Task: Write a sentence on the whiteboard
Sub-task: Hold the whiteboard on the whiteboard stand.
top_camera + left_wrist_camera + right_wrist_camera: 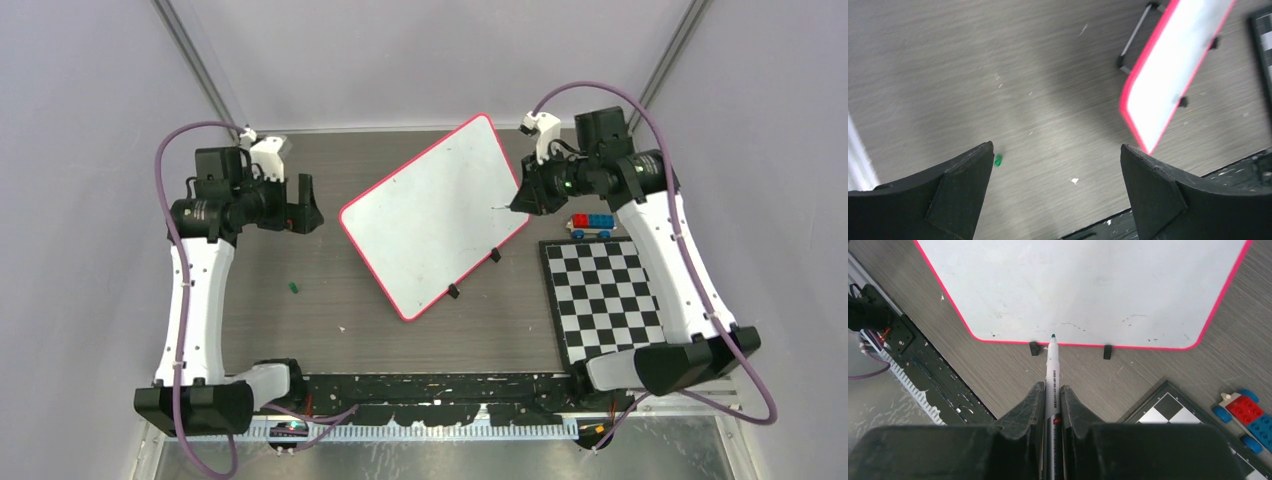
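Observation:
The whiteboard [435, 215] lies tilted on the table, white with a pink-red rim and black clips [1034, 348] on one long edge. It is blank apart from faint smudges; no teal sentence shows. My right gripper [1052, 387] is shut on a white marker [1052, 370]. The marker's teal tip points at the board's clip edge. In the top view this gripper [520, 200] is at the board's right edge. My left gripper [305, 212] is open and empty, left of the board. The board's corner also shows in the left wrist view [1168, 75].
A small green cap [294, 288] lies on the table left of the board, also seen by the left finger [997, 160]. A checkerboard mat [610, 300] lies at the right, with a red-and-blue toy car [592, 226] behind it.

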`<control>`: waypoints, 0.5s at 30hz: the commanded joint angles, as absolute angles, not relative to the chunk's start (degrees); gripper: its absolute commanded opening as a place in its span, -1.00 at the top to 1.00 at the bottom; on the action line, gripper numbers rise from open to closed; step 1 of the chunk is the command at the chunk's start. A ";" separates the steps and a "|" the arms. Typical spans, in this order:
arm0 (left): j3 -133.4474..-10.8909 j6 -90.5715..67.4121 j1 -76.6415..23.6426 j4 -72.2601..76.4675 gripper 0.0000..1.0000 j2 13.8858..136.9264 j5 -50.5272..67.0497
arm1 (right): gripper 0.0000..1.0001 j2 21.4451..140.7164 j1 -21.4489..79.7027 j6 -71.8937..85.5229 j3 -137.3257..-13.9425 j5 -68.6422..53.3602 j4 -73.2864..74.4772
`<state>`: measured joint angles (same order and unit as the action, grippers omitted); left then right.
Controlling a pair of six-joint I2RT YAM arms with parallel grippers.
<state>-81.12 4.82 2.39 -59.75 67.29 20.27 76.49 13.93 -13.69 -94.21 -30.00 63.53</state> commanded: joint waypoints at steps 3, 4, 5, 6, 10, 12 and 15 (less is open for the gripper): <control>-84.21 0.64 2.64 -52.25 -0.99 69.65 35.56 | 1.00 86.48 18.54 -16.21 -103.75 -32.95 64.85; -84.43 1.31 2.64 -52.46 -1.00 70.41 38.12 | 0.99 88.09 19.20 -16.90 -105.53 -34.21 66.20; -84.63 1.92 2.64 -52.96 -1.00 71.12 40.06 | 1.00 89.37 19.64 -17.61 -107.20 -35.59 67.68; -84.77 2.90 2.66 -54.22 -0.99 71.75 42.25 | 1.00 90.40 20.10 -18.16 -108.29 -37.00 68.70; -84.69 7.59 2.64 -56.64 -0.99 73.16 49.46 | 0.99 90.83 21.52 -18.37 -109.91 -40.20 68.22; -83.74 7.27 2.64 -54.57 -1.00 73.23 50.52 | 1.00 89.02 22.26 -17.58 -107.47 -41.73 65.22; -79.56 3.90 2.28 -47.19 -0.93 72.82 52.55 | 0.99 85.36 23.99 -16.22 -100.85 -40.70 58.27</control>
